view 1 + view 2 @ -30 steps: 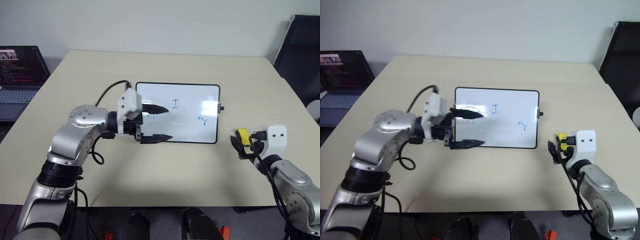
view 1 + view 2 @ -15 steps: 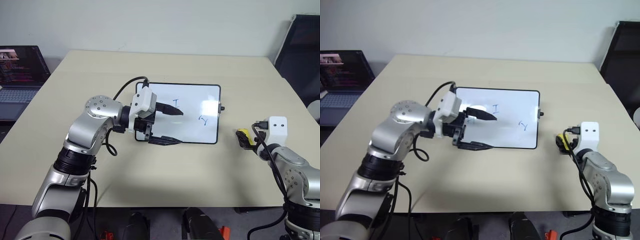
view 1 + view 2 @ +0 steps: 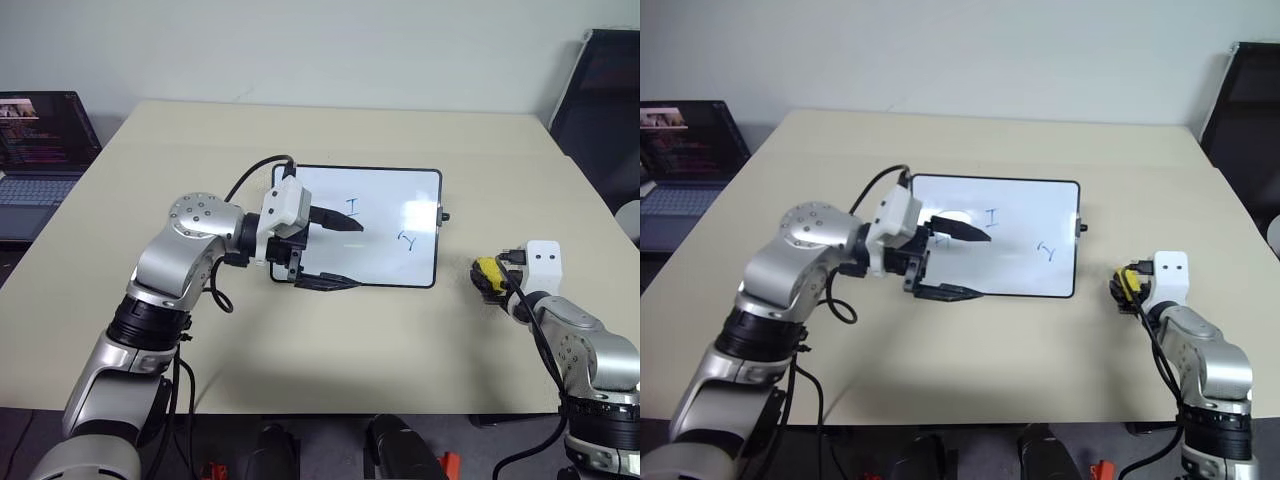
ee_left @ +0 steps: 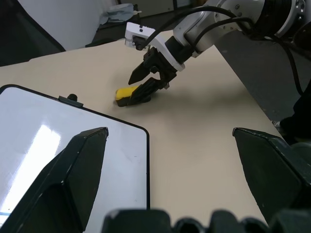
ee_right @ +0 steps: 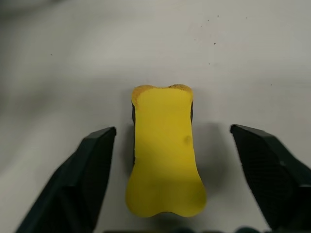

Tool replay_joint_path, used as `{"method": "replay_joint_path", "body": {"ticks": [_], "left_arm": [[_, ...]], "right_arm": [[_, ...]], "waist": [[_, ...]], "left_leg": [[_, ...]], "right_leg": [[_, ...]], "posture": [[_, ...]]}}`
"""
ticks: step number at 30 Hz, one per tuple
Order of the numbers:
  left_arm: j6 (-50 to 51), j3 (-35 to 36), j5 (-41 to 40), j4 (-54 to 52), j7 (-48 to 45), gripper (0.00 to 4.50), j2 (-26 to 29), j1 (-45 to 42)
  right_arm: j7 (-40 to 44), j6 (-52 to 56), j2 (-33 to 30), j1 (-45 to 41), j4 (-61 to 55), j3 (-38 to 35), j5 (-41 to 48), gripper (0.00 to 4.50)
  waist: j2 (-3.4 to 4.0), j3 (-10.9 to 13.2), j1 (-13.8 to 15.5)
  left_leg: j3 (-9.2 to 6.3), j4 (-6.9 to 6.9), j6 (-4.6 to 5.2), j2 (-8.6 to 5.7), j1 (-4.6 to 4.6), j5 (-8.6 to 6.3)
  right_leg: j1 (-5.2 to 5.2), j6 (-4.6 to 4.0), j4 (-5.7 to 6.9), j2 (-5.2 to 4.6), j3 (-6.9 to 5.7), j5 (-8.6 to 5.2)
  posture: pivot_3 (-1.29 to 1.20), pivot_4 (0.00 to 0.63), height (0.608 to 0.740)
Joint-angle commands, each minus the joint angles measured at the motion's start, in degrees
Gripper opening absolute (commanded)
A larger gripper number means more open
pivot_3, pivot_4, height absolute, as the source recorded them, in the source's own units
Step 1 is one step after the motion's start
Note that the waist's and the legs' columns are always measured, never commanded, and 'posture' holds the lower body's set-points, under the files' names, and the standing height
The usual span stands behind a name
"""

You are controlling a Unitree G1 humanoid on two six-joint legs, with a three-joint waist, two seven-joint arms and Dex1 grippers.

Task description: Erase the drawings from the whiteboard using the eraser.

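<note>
My right pincer [image 5: 165, 179] is spread, straddling the eraser [image 5: 164, 151] so both fingers can pinch its sides. The eraser lies flat on the table [image 3: 330, 350] at the whiteboard's [image 3: 375, 225] four o'clock, long axis running along my fingers. My left pincer [image 3: 325, 250] hangs spread over the board's near-left part.

You're in an office or lab: plain beige table [image 3: 330, 340], open laptop [image 3: 40, 150] showing code, black chair [image 3: 600, 90], bare wall [image 3: 320, 45].
</note>
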Motion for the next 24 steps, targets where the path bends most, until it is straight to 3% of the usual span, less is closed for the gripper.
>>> {"method": "replay_joint_path", "body": {"ticks": [1, 6, 15, 24], "left_arm": [[-1.25, 1.59, 0.15, -0.44, -0.36, 4.5, 0.46, 0.23], [-1.25, 1.89, 0.14, -0.58, -0.13, 4.5, 0.71, 1.12], [2.72, 4.55, -1.03, -4.97, 3.06, 4.5, 3.39, 6.93], [12.1, 10.56, -3.19, -17.72, 13.17, 4.5, 6.95, 22.08]], "right_arm": [[0.41, -1.61, -0.63, -1.16, -0.51, -0.82, -0.38, 2.89], [0.58, -1.76, -0.27, -1.25, -0.03, -0.46, -0.47, 1.2], [0.64, -0.91, -0.41, -0.19, -4.97, 0.32, -0.13, 1.12], [6.87, -2.38, -4.21, 10.97, -28.0, 6.05, 1.85, 1.12]], "waist": [[0.0, 0.0, 0.0], [0.0, 0.0, 0.02], [0.03, 0.02, -0.16], [0.07, 0.05, 0.29]], "left_leg": [[0.0, 0.0, 0.0, 0.0, 0.0, 0.0], [-0.01, 0.0, 0.0, 0.0, 0.0, 0.0], [-0.01, 0.0, 0.0, 0.01, 0.02, 0.0], [-0.1, -0.03, 0.0, 0.05, 0.01, -0.01]], "right_leg": [[0.0, 0.0, 0.0, 0.0, 0.0, 0.0], [0.01, 0.0, 0.01, 0.0, 0.0, 0.0], [0.0, 0.0, 0.04, 0.01, -0.01, 0.0], [0.0, -0.05, 0.05, 0.0, -0.12, -0.14]], "posture": [[0.0, 0.15, 0.74], [0.0, 0.15, 0.74], [0.0, 0.15, 0.74], [0.0, 0.15, 0.74]]}}
